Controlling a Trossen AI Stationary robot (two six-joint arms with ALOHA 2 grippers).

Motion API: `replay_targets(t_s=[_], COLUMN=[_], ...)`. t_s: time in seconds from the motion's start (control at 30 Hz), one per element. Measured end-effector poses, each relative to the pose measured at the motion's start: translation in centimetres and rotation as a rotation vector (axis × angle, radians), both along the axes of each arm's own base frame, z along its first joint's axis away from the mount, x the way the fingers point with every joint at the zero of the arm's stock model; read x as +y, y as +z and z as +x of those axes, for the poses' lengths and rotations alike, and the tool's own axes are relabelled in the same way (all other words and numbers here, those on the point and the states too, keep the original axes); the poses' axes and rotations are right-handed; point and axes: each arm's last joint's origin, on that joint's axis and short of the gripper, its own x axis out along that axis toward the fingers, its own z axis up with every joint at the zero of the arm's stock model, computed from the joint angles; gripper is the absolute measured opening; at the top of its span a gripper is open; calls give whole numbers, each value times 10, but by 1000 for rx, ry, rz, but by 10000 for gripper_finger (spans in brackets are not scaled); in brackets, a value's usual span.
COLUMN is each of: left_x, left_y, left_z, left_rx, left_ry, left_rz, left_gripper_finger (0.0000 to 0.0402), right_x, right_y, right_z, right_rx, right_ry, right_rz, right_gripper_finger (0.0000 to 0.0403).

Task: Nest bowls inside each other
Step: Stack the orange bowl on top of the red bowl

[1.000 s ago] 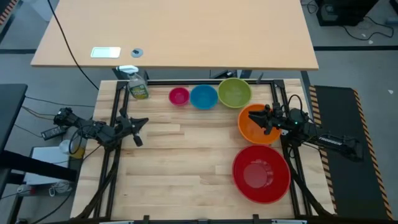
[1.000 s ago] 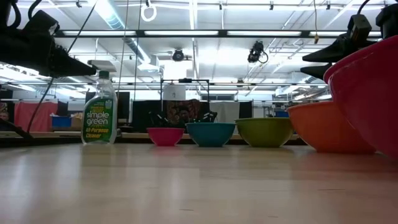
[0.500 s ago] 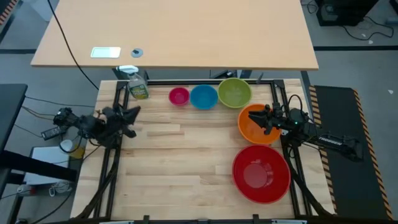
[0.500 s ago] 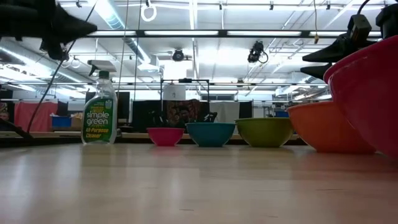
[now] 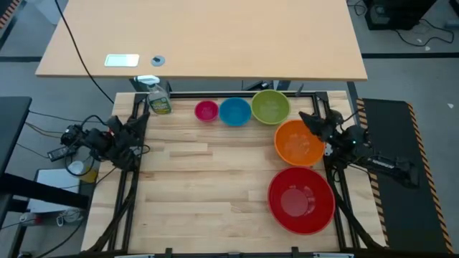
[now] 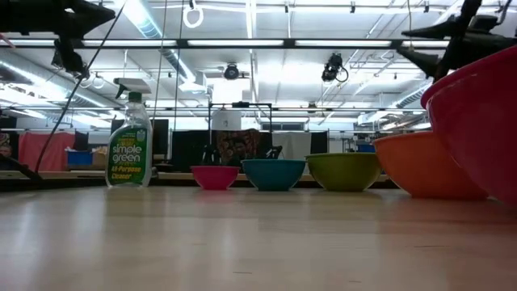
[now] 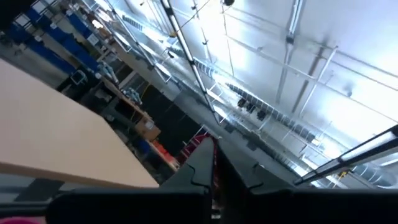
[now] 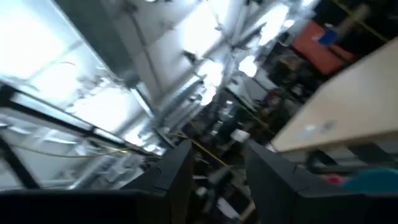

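Five bowls rest on their bases on the wooden table (image 5: 215,201). Pink (image 5: 206,110), blue (image 5: 234,111) and lime green (image 5: 270,106) stand in a row at the far edge. The orange bowl (image 5: 298,142) and the large red bowl (image 5: 301,200) sit on the right. My left gripper (image 5: 140,118) is shut and hangs raised at the left edge, tipped upward, holding nothing. My right gripper (image 5: 310,117) is open, raised beside the orange bowl's far right rim and clear of it. Both wrist views look at the ceiling past the fingers (image 7: 211,168) (image 8: 180,168).
A green spray bottle (image 5: 158,100) stands upright at the far left corner, near my left gripper. A black frame (image 5: 215,94) runs along the table's far edge. A second tabletop (image 5: 201,43) lies beyond it. The table's middle and near left are bare wood.
My left gripper has risen, drawn back from the table's middle left toward the left and far edges, and tipped from level to pointing upward. My right gripper has lifted from over the orange bowl toward the far edge and tipped upward. No bowl has moved.
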Motion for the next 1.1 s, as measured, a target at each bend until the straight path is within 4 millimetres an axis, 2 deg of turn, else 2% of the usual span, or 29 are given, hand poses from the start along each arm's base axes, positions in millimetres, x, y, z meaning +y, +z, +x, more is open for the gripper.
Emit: replay_targets(t_s=[0.1,0.23,0.37,0.47,0.7,0.8,0.93,1.1], left_x=[1,6,9,9,11,14,15,17], left_y=[2,7,9,7,6,17,39,63], left_z=[-2,-9,-11,-8,8,11,22,38], left_rx=[-48,-185,-224,-203,-120,-115,43,341], left_ry=[0,4,46,74,178,227,289,282], left_rz=[-28,-110,-129,-123,-103,-112,-59,-41], left_gripper_finger=[23,23,23,23,23,23,23,23], right_x=[2,1,-11,-24,-49,-57,-66,-78], right_y=[8,29,52,72,123,141,159,157], right_z=[3,11,21,32,71,85,99,108], right_rx=[64,306,611,773,832,829,832,1106], right_ry=[142,255,109,-5,36,43,29,21], right_rz=[-65,-115,-114,-127,-359,-418,-416,-180], right_gripper_finger=[153,153,153,153,153,153,153,152])
